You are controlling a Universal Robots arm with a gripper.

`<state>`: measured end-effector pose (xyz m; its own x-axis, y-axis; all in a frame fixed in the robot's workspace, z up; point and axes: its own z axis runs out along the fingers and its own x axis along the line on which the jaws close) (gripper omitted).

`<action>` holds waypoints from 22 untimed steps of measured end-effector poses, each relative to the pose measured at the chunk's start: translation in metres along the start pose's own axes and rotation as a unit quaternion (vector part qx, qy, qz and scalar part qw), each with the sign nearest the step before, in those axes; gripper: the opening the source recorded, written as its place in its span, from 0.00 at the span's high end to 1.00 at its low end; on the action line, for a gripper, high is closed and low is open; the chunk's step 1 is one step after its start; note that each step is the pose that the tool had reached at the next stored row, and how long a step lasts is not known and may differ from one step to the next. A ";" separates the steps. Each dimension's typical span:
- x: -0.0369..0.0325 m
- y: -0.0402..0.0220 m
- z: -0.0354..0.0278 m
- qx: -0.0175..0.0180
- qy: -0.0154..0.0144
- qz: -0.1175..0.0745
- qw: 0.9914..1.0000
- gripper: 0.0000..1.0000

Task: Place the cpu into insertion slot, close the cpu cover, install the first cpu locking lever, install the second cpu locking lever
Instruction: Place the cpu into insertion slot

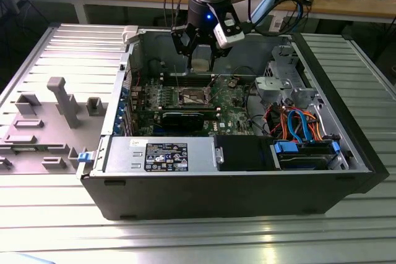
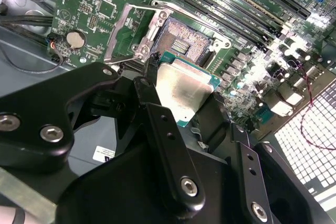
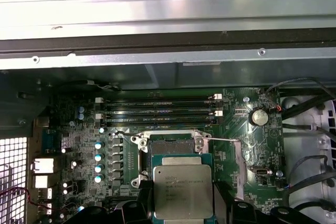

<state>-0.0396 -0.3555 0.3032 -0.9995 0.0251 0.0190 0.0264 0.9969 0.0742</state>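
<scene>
Gripper: your gripper (image 2: 184, 109) has its two black fingers (image 2: 146, 95) pressed onto opposite edges of the cpu (image 2: 181, 88), pinching it flat, face up.
Cpu: it hangs in the air just above the insertion slot (image 2: 184, 44), not touching it. In the first wrist view the cpu (image 3: 182, 191) covers the near part of the slot (image 3: 170, 144).
Step in hand: I judge you are on the first step, the placing. The chip is not seated, and nothing is closed or latched.
What the placing calls for: by my reading, a level chip, its edges square to the socket rim, lowered without sideways drag across the contacts.
Cpu surface: dull brushed silver-grey metal lid, square with rounded corners, on a thin green base that shows as a border.
Insertion slot: square well, dark with a brownish-gold contact field, silver metal rim with screws at the corners.
Cpu cover: the cpu cover (image 2: 121, 24) is a thin, shiny metal frame with a window, swung open beside the slot.
Lever: a thin wire locking lever (image 3: 223, 139) lies unlatched by the socket.
Board: a green motherboard (image 3: 236, 124) with long black memory slots (image 3: 157, 111) and a round coin cell (image 3: 257, 116).
Case: an open dark computer case (image 1: 235, 196) on a ribbed metal table (image 1: 185, 239).
</scene>
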 end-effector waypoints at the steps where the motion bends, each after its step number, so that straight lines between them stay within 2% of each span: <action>1: 0.0000 0.0000 0.0001 0.000 0.000 0.000 1.000 0.45; 22: -0.0001 -0.0004 0.0056 0.000 0.000 0.000 1.000 0.45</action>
<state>-0.0396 -0.3555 0.2976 -0.9995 0.0251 0.0190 0.0264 0.9969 0.0739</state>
